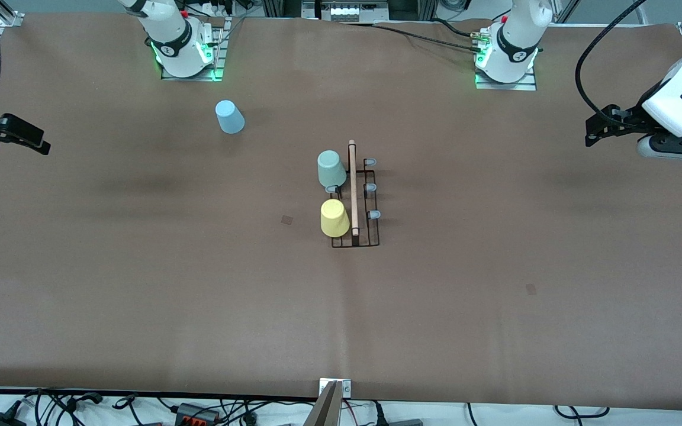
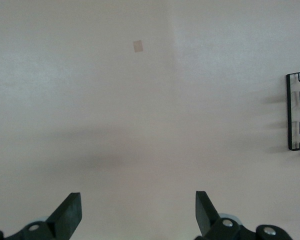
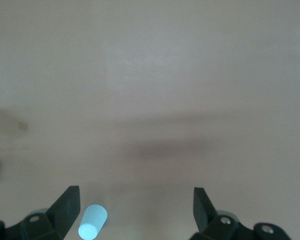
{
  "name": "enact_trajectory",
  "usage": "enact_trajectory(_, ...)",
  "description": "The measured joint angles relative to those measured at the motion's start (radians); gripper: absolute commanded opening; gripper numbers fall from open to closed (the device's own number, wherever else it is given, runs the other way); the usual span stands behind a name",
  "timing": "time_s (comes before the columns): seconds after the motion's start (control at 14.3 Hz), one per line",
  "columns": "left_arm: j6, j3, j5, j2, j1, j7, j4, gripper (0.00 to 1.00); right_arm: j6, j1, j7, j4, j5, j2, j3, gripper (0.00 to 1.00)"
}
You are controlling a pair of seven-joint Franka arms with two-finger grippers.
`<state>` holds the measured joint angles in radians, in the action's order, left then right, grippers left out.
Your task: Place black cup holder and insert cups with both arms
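Yellow cup (image 1: 334, 218) and mint cup (image 1: 331, 168) sit on black cup holder (image 1: 364, 236); both grippers hang released

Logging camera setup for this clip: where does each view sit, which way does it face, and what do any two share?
Front: high across the table, facing both bases; shows the black cup holder, mint cup, yellow cup, blue cup, left gripper, right gripper.
Left wrist: looks down past the open left gripper at the holder's edge, shared with front.
Right wrist: looks down past the open right gripper at the blue cup, shared with front.
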<state>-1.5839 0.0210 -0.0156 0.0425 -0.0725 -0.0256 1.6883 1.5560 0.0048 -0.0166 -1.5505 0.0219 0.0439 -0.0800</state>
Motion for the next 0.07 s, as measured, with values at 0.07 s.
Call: enact_trajectory(0.07, 0.000, 0.000, 0.000, 0.000, 0.000, 0.000, 0.000, 1.00, 0.000, -0.004, 0.000, 0.001, 0.001, 0.000, 0.000, 1.00)
